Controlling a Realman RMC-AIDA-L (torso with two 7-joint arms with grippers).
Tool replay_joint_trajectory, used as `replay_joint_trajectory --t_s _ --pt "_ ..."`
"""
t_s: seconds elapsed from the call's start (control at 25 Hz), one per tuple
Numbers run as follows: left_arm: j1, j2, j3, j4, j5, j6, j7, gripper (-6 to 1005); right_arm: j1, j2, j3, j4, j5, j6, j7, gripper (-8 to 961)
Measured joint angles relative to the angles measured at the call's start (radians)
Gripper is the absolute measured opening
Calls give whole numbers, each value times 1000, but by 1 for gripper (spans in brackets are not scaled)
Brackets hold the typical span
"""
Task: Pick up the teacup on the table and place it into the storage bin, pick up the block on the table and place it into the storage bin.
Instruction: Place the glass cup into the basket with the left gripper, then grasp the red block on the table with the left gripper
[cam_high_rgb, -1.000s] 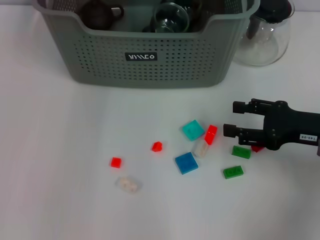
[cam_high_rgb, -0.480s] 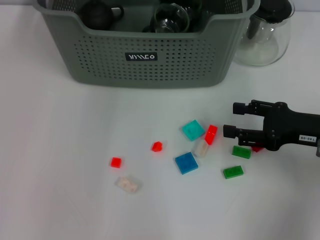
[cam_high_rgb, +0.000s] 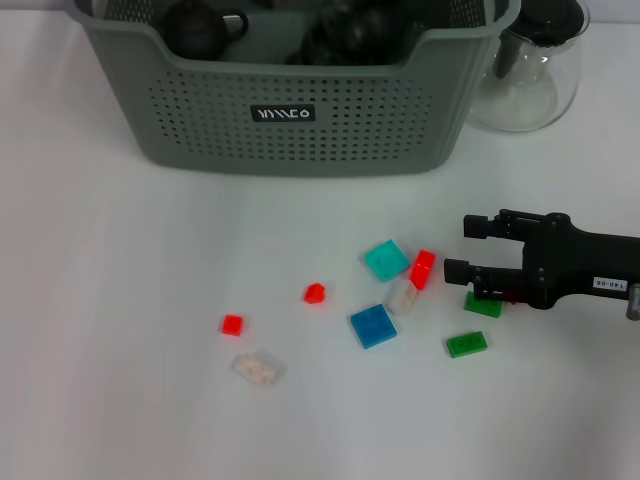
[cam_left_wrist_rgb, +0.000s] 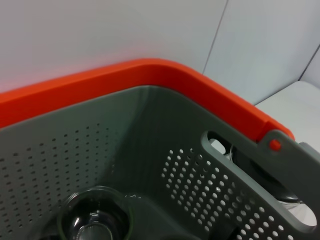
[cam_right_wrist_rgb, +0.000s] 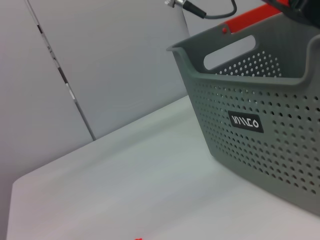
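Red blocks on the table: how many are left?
4 visible: a small red square block, a small red block mid-table, a long red block by the teal tile, and a red piece mostly hidden under the right gripper.

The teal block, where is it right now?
In the head view, the teal block lies on the table right of centre, beside the red block and above the blue block.

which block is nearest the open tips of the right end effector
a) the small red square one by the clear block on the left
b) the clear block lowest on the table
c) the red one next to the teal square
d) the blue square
c: in the head view the right end effector has its open fingertips just right of the red block that sits beside the teal square; the other three lie farther left.
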Motion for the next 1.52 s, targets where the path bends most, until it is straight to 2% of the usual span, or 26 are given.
replay_joint_trajectory --t_s 0.16,0.36,0.48,0.52,0.64,0.8,0.92,0.96,1.08,1.16,1.24,1.36,1.52 --pt "-2 1 -2 -4 0 -1 -1 118 0 0 1 0 0 0 0 797" --pt "5 11 -10 1 1 0 -12 333 1 0 3 0 0 -6 0 797" --pt "29 15 -40 54 -8 31 -5 334 1 0 4 -1 0 -8 0 798" --pt "47 13 -52 97 -16 57 3 334 1 0 5 -1 0 -8 0 798" --pt "140 -8 -101 331 -86 201 68 335 2 -1 5 -2 0 -8 2 797" --pt "282 -45 -204 654 -303 467 268 336 4 -2 6 -1 2 -5 1 798" --pt "428 -60 -294 800 -437 661 354 336 4 -2 7 -2 5 -4 0 798" --pt "450 -63 -317 813 -454 699 370 336 4 -2 8 -1 6 -4 0 798" --pt "534 -86 -416 819 -509 842 485 337 6 0 17 -1 8 -5 -7 797" --pt "612 -107 -472 796 -526 927 632 337 8 2 27 0 12 -9 -28 797" --pt "680 -120 -489 745 -529 953 776 392 10 4 34 7 24 -16 -64 796" --pt "768 -123 -508 607 -501 963 997 475 12 3 35 39 56 -38 -144 796" --pt "818 -123 -559 453 -386 949 1201 470 17 1 42 56 74 -58 -184 797"
